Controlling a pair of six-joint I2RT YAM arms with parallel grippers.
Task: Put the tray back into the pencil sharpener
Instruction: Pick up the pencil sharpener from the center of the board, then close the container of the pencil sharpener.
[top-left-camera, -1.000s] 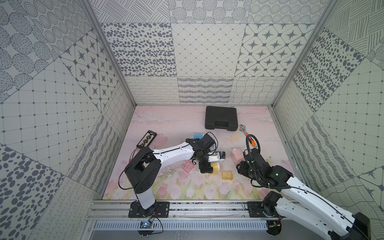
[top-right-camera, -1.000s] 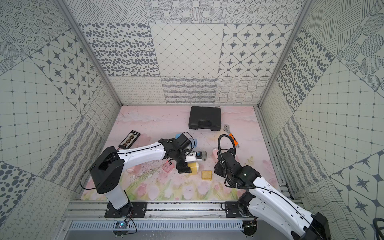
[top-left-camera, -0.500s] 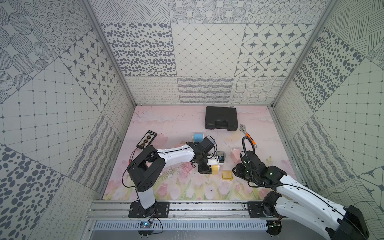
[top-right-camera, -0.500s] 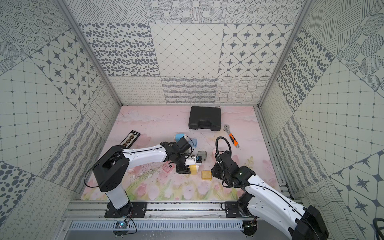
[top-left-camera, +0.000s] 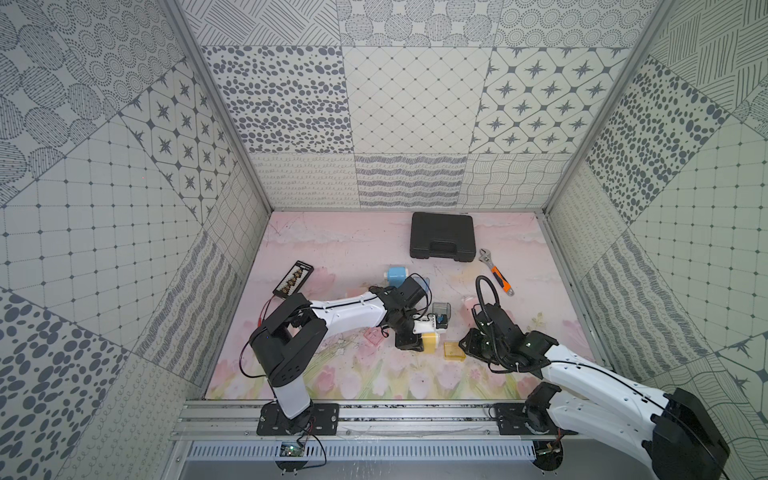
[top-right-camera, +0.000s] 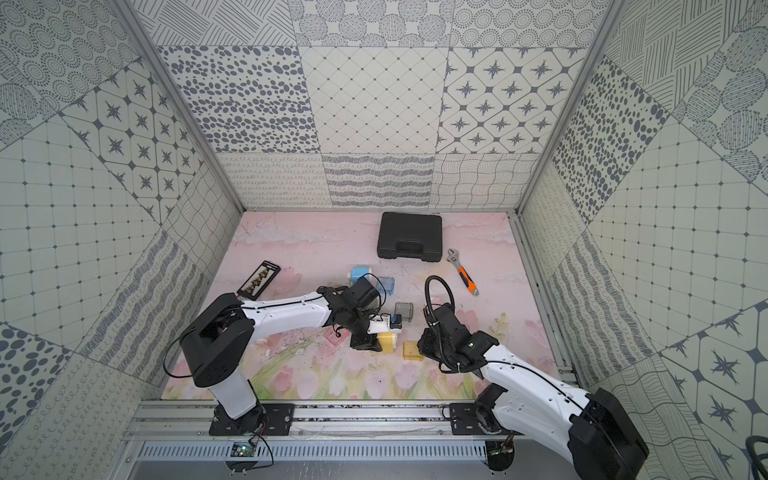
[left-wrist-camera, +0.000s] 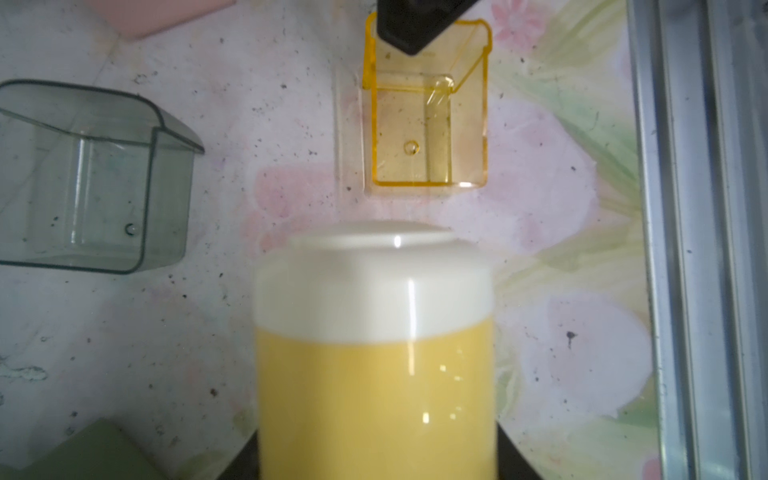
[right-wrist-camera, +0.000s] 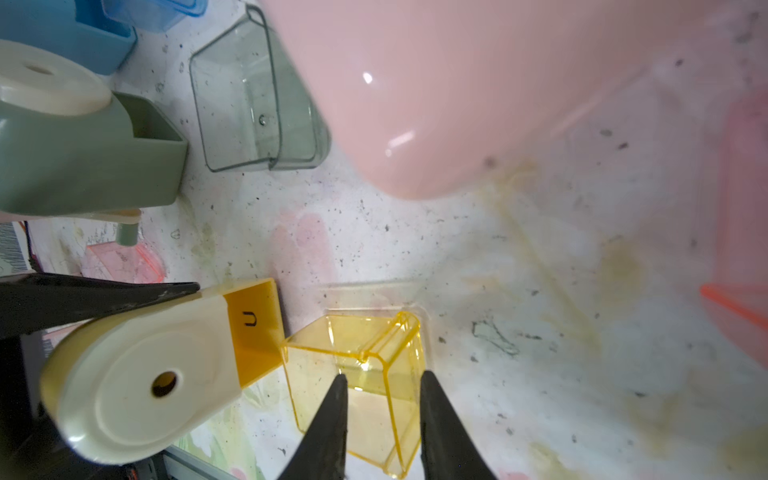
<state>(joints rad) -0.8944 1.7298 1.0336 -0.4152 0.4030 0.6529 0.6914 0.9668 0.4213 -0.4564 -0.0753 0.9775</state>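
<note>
Your left tool (top-left-camera: 415, 338) is clenched on the yellow sharpener (right-wrist-camera: 137, 386), likely bracing it on the tabletop (top-left-camera: 332, 257) for insertion; the yellow tray (right-wrist-camera: 374, 353) lies just right of it; your right tool (right-wrist-camera: 383, 376) straddles its wall, whether pinching I cannot tell.

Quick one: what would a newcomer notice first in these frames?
The yellow sharpener near the front middle of the pink mat, clamped in the left tool. Right beside it lies the clear yellow tray, out of the sharpener, with the right tool down at it, fingers apart. At the back, a black case and an orange-handled wrench stand out.
</note>
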